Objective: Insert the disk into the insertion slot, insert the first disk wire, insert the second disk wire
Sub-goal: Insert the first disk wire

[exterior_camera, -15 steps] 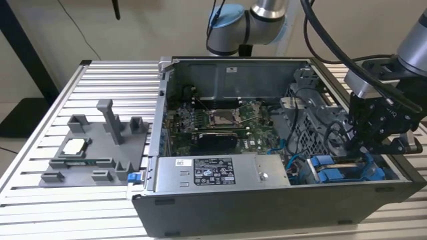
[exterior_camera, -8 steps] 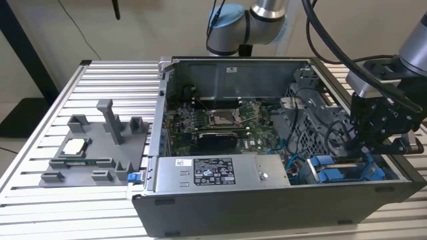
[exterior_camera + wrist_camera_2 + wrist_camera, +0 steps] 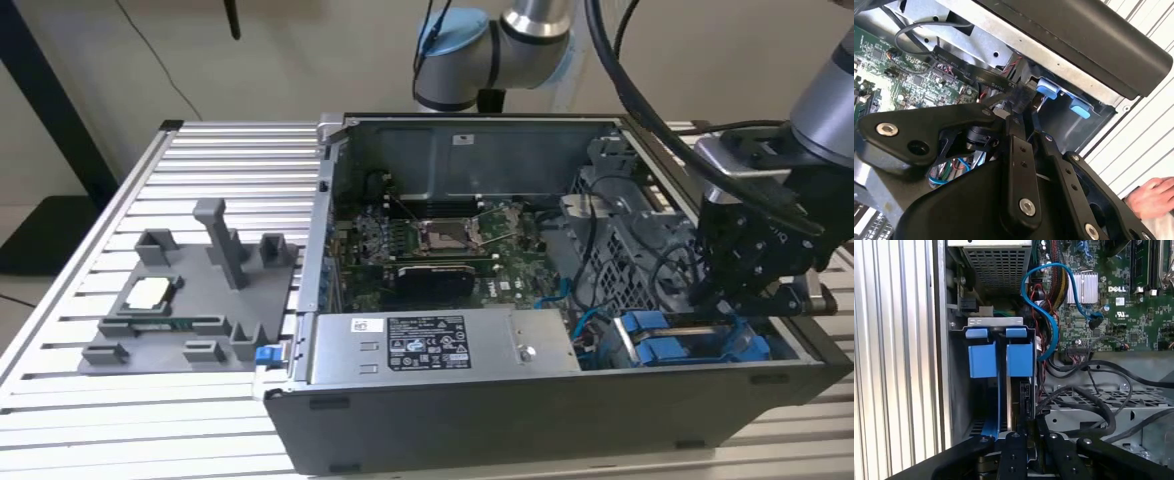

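Note:
The disk [image 3: 1015, 399] stands on edge in the insertion slot [image 3: 960, 390] of the dark metal drive cage, with its blue carrier frame [image 3: 983, 360] facing up. In the exterior view the blue carrier [image 3: 661, 338] lies low in the case's near corner, toward the exterior view's right. My gripper [image 3: 731, 315] hangs just above it. Both wrist views show the black fingers [image 3: 1014, 450] drawn close together on a black disk wire connector [image 3: 1021, 97], pressed at the disk's end. A flat black cable [image 3: 969, 70] runs off from the connector.
The open computer case [image 3: 534, 420] sits on a slatted table, holding a grey power-supply box [image 3: 427, 345], a green motherboard [image 3: 441, 245], and loose blue [image 3: 1046, 315] and black cables near the cage. A grey fixture plate [image 3: 187, 300] lies on the exterior view's left. A person's hand [image 3: 1154, 197] rests outside the case.

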Controlling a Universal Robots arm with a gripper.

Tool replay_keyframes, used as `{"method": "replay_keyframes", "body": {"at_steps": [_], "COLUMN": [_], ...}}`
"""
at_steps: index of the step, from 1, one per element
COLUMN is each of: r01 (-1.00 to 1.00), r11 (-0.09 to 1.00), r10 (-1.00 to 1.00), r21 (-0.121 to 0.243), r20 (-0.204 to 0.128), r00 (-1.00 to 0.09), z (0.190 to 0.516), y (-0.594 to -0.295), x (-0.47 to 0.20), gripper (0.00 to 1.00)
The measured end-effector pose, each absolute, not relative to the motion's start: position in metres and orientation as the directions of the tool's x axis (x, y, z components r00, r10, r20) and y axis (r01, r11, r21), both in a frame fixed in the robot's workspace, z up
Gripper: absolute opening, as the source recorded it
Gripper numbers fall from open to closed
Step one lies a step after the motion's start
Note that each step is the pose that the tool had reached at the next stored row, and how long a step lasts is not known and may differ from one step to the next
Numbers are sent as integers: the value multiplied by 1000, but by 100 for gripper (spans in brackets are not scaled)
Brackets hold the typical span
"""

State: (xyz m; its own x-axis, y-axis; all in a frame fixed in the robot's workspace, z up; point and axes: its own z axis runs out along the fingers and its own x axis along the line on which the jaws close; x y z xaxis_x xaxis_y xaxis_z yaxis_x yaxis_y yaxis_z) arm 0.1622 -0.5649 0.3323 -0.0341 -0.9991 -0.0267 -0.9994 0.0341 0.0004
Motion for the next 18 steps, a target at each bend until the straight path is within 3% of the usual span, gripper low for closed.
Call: {"method": "replay_keyframes", "body": {"at_steps": [1,3,4,18], "r01": [-999,-999,-999,-999], "r11": [34,34,34,34], "r10": [-999,-999,-999,-999], "r21": [0,1,1,4], "r20": [-27,-29,-29,-30], "r00": [-34,-34,-34,-34], "z": [332,336,340,392], "y": [-565,-565,-565,-565], "x": [162,162,162,162], "gripper": [26,26,33,33]}}
